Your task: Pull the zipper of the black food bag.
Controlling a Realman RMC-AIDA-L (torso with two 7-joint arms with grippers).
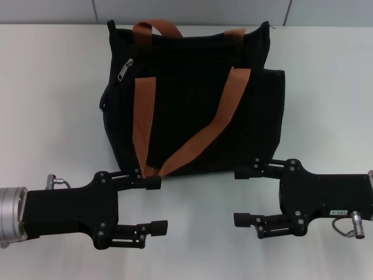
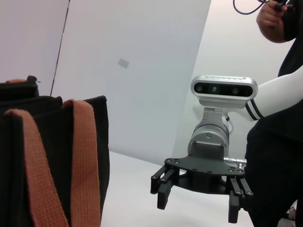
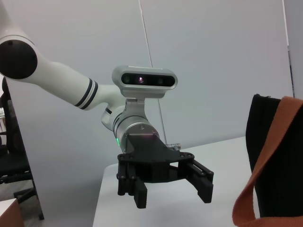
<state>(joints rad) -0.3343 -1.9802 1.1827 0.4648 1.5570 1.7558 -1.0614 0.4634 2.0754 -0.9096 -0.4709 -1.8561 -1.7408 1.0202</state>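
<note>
Left pincer [image 1: 156, 204]: fingers spread wide, holding nothing, low over the tabletop [image 1: 52, 105] just in front of the bag's near edge; its upper finger lies close to the bottom of the left strap [image 1: 143, 111]. Right pincer [image 1: 243, 196]: likewise spread and empty, facing the left one across a gap, its upper finger near the bag's lower right corner. Each wrist view shows the opposite pincer open.

Bag [image 1: 198, 105]: lies on the tabletop beyond both pincers, two orange straps running down its face. Zipper [image 1: 126, 69]: small silver pull at the bag's upper left, well apart from either pincer; left is the nearer.

Judgement: task not yet begun.

Risks:
- Pull is tiny; a slightly off approach closes on fabric or on nothing.
- Bag is soft and unheld; tugging may drag the whole bag rather than run the slider.
- Straps lie along the reach path; a finger could snag.
</note>
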